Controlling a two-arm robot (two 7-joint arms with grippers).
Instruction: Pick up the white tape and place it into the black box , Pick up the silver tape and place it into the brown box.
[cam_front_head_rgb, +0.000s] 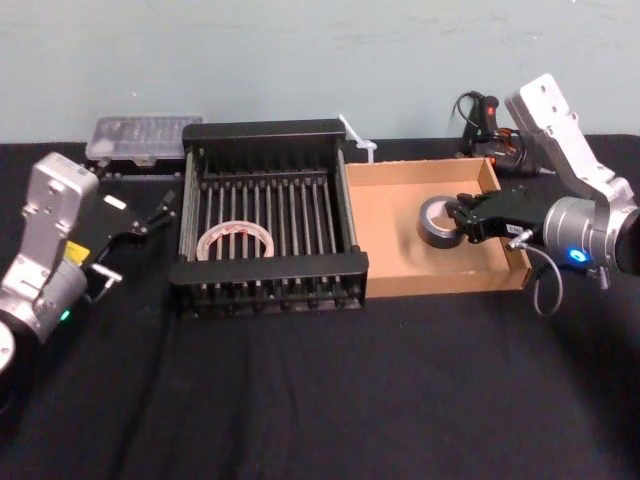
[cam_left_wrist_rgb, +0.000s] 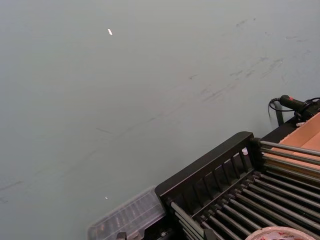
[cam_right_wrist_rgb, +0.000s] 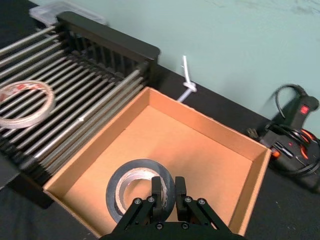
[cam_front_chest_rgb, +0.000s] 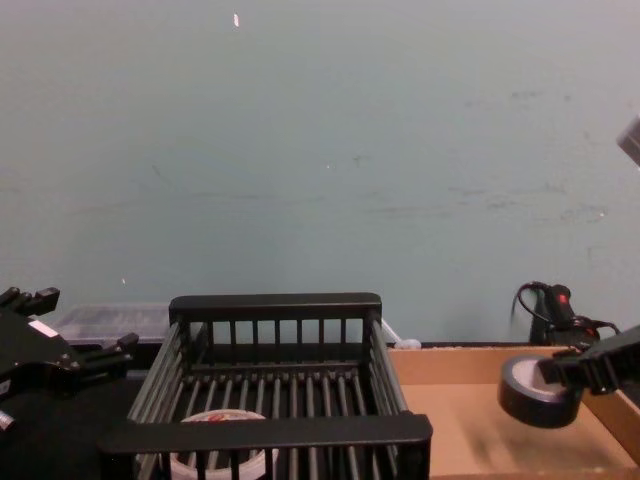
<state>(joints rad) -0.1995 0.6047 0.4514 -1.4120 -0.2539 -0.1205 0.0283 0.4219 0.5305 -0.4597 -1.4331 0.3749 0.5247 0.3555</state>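
The silver tape hangs from my right gripper above the floor of the brown box, near its right side. My right gripper is shut on the roll's wall, one finger inside the core and one outside, as the right wrist view shows on the silver tape. From the chest view the silver tape hangs upright, low over the tray floor. The white tape lies flat on the bars of the black box. My left gripper is parked open to the left of the crate.
A clear plastic case sits behind the crate's left corner. A white zip tie and a black-and-red corded tool lie behind the boxes. Black cloth covers the table in front.
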